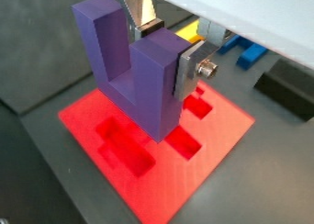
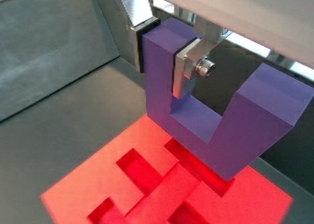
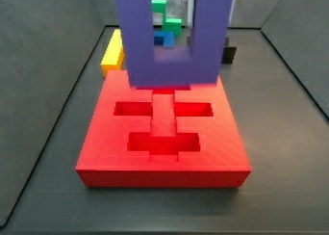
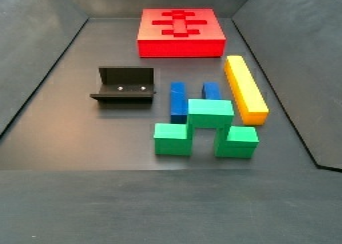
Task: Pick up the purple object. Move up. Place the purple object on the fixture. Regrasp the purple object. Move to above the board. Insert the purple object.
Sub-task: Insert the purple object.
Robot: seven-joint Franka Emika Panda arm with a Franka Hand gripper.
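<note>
Tool (image 2: 186,67) clenched on purple object (image 2: 208,108) above red board (image 2: 117,186), dark grey floor (image 4: 80,98) beneath.

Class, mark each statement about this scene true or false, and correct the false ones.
1. The pincer holds the purple object with its prongs pointing up. True.
2. The purple object sits in the fixture. False: the fixture is empty; the object hangs over the board.
3. The yellow bar lies on the board. False: it lies on the floor, apart from the board.
4. The board's recesses are empty. True.
</note>
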